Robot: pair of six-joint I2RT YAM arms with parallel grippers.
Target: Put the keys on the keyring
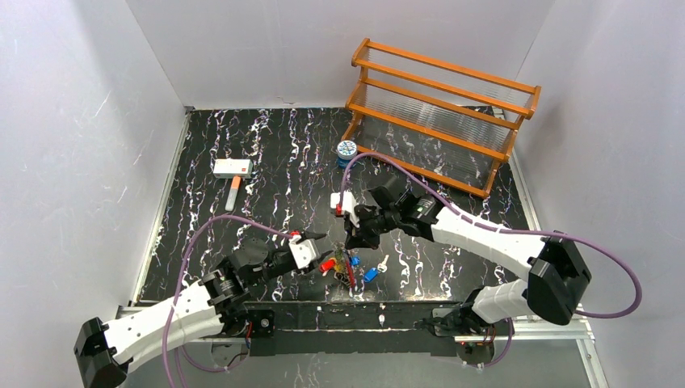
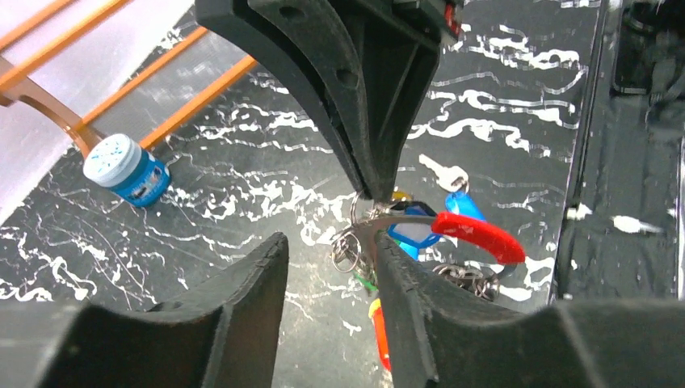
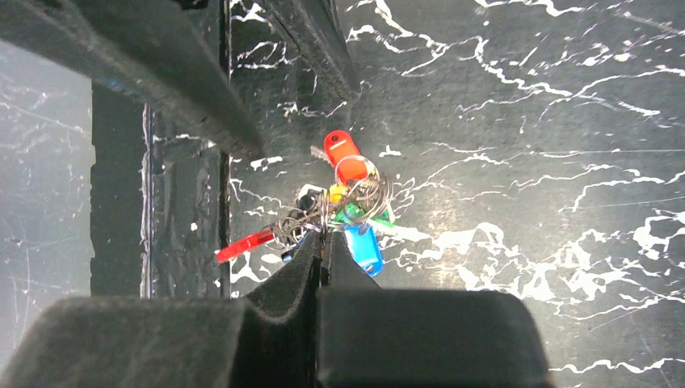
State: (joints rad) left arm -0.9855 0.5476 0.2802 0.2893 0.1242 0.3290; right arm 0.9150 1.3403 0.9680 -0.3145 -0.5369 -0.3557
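The keys (image 1: 343,267) hang bunched from my right gripper near the table's front edge, with red (image 3: 346,158), blue (image 3: 363,249), green and yellow heads. A loose blue key (image 1: 371,274) and a silver key (image 1: 383,263) lie just to their right. The thin wire keyring (image 3: 371,190) loops through the bunch. My right gripper (image 3: 325,238) reaches down from above, shut on that wire. My left gripper (image 2: 331,299) stands open just left of the bunch with nothing between its fingers. Its right finger (image 2: 412,307) is against a red key (image 2: 476,236) and some small rings (image 2: 347,250).
A small blue-and-white tin (image 1: 346,150) stands in front of an orange wooden rack (image 1: 440,113) at the back right. A white-headed tool with an orange handle (image 1: 233,171) lies at the left. The table's metal front rail (image 1: 355,311) runs just below the keys.
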